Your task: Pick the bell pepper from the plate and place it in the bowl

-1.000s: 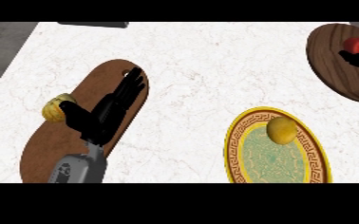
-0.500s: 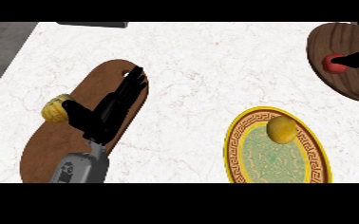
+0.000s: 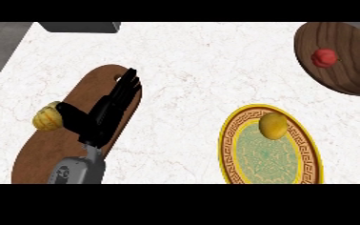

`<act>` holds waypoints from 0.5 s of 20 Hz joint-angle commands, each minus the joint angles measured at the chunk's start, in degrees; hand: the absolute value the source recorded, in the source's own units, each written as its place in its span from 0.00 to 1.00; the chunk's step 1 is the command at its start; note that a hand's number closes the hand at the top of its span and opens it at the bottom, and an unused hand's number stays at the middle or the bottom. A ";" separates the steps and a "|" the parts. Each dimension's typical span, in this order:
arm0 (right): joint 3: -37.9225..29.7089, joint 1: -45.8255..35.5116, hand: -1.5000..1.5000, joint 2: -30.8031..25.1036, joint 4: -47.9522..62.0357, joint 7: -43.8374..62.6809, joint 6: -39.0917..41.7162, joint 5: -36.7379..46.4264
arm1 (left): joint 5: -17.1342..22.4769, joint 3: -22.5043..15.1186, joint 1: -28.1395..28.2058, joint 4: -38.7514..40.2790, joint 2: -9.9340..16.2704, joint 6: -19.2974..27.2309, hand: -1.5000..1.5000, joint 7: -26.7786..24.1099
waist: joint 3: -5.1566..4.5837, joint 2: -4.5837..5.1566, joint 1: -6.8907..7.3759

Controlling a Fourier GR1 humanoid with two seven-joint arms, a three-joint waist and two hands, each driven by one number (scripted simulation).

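Left hand (image 3: 105,112): I log it with fingers straight, holding nothing, over a brown cutting board (image 3: 56,138). Yellow item (image 3: 48,116), possibly bread, at its thumb. Round yellow fruit (image 3: 273,125): on the gold-rimmed plate (image 3: 232,152). Wooden bowl (image 3: 330,38): far right, containing a red item (image 3: 324,57).

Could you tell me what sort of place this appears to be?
Most likely a kitchen counter: a white marbled countertop carries a wooden cutting board, a patterned plate holding a round yellow fruit, and a wooden bowl.
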 commanded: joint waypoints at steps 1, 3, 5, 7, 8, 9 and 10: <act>-4.20 3.47 0.00 -6.26 0.78 -4.30 12.39 -5.31 | -0.33 0.65 1.19 1.17 -0.14 0.23 0.50 -2.09 | -0.19 -0.55 -1.48; -4.90 7.63 0.00 -8.37 1.50 -7.77 16.77 -6.30 | 0.63 2.12 -0.40 -0.49 1.28 0.43 0.50 1.30 | -0.12 -0.40 -1.05; -6.95 11.52 0.00 -9.38 0.38 -9.65 20.83 -9.29 | 0.23 1.37 4.47 -1.52 1.72 -0.59 0.50 -1.02 | -0.24 -1.21 -2.65; -7.03 14.82 0.00 -10.37 -1.47 -12.19 23.46 -10.29 | 0.50 0.96 3.50 -2.27 1.06 -0.06 0.50 0.65 | -0.23 -1.18 -2.78; -7.67 18.58 0.00 -9.36 -1.65 -15.34 24.14 -11.16 | 0.03 1.78 3.88 -1.72 0.89 0.97 0.50 -0.42 | -0.18 -1.21 -3.37; -7.66 20.62 0.00 -8.58 -2.53 -16.80 25.96 -11.78 | 0.68 1.86 4.73 -2.73 1.60 0.11 0.50 0.13 | -0.19 -1.62 -4.28; -7.86 22.55 0.00 -10.61 -3.10 -16.18 27.79 -12.38 | 0.69 2.34 3.94 -2.11 1.41 0.52 0.50 -0.07 | -0.20 -1.46 -4.37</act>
